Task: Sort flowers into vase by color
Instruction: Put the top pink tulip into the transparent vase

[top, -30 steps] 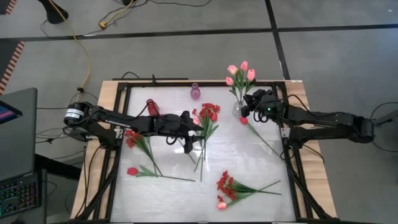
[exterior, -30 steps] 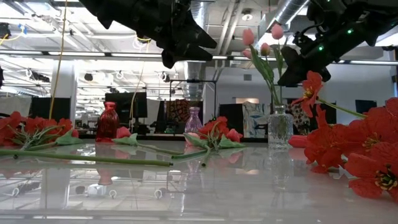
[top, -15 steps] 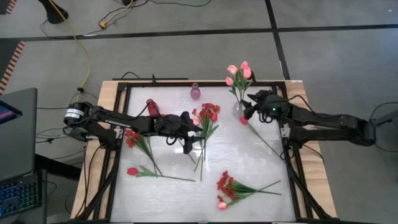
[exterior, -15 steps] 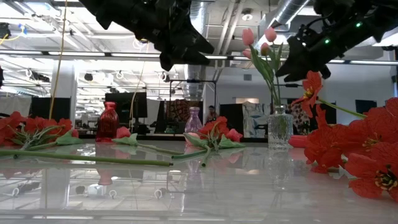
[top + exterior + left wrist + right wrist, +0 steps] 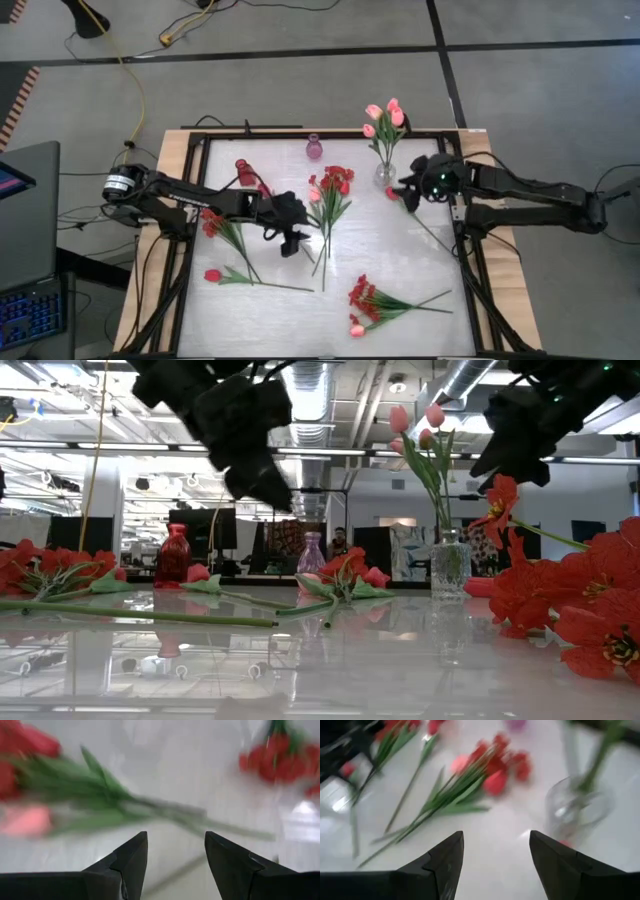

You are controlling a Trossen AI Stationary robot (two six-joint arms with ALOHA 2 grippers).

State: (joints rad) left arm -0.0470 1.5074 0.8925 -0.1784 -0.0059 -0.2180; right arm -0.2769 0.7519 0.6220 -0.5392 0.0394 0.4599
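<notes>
White table (image 5: 400, 260), loose flowers (image 5: 378, 301), left pincer (image 5: 293, 243) released, right pincer (image 5: 409, 194) released

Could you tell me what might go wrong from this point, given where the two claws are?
1. The right claw, open, sits beside the clear vase holding pink tulips; a careless swing could tip it.
2. The left claw, open, hovers over the mixed bunch; it might grab red and pink stems together.
</notes>
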